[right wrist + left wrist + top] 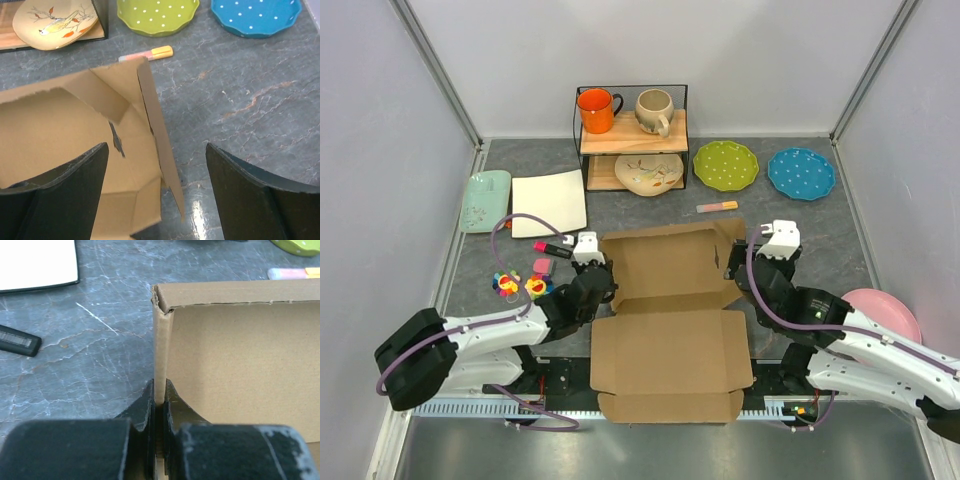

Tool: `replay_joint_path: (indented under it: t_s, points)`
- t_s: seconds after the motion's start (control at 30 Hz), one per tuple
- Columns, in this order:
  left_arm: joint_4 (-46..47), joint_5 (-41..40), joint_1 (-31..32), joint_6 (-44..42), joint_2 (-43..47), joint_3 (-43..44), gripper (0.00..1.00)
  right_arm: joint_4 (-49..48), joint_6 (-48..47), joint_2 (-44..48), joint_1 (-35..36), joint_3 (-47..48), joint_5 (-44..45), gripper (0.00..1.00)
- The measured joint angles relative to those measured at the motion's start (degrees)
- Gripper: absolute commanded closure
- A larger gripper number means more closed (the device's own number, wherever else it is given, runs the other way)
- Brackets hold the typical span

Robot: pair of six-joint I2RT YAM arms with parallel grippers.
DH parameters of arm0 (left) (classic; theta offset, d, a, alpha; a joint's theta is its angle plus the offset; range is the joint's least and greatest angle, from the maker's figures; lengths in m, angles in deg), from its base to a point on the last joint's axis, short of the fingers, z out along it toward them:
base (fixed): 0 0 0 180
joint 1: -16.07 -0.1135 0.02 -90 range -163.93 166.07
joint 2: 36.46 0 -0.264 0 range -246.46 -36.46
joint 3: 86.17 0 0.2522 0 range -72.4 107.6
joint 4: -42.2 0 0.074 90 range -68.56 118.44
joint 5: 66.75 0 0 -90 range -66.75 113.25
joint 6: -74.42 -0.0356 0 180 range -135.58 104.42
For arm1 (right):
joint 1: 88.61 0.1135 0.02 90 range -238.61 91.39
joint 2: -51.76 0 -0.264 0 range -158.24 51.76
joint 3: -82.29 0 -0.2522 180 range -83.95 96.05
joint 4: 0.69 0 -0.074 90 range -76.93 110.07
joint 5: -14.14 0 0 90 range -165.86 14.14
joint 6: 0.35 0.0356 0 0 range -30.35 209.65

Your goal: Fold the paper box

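The brown paper box (670,300) lies open in the middle of the table, its tray part at the back and its flat lid panel toward the arm bases. My left gripper (601,274) is shut on the tray's upright left wall (162,350), with the cardboard pinched between both fingers (172,397). My right gripper (156,147) is open at the tray's right side. The tilted right wall flap (157,120) stands between its wide-apart fingers, touching neither. In the top view that gripper (740,262) sits at the box's right edge.
A white square plate (549,203) and a pale green tray (483,200) lie at back left. A rack (631,140) holds an orange mug, a beige mug and a bird plate. Green (725,165) and blue (801,173) plates, a pink plate (890,310), a marker (552,247) and small toys (520,285) lie around.
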State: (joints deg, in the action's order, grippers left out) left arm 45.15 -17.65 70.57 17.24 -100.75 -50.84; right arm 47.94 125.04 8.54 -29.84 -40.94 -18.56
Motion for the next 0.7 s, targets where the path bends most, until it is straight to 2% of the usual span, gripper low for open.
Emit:
replay_joint_path:
  t_s: [0.17, 0.37, 0.43, 0.5, 0.7]
  points:
    - [0.63, -5.46, 0.07, -0.07, -2.82, 1.33, 0.98, 0.70, 1.57, 1.03, 0.00, -0.98, -1.16, 0.16]
    - [2.80, -8.63, 0.39, -3.93, -6.08, 2.93, 0.98, 0.66, 3.06, 0.79, 0.00, -2.08, -3.78, 0.21]
    - [4.28, -9.53, 0.37, -5.79, -6.60, 2.91, 0.98, 0.76, 4.09, 0.90, 0.00, -3.67, -4.94, 0.17]
    - [5.64, -10.16, 0.37, -8.07, -7.10, 2.91, 0.98, 0.81, 5.27, 0.92, 0.00, -5.42, -5.20, 0.09]
    - [11.06, -11.41, 0.33, -16.83, -8.87, 2.93, 0.98, 0.55, 8.00, 0.59, 0.00, -7.21, -3.32, 0.12]
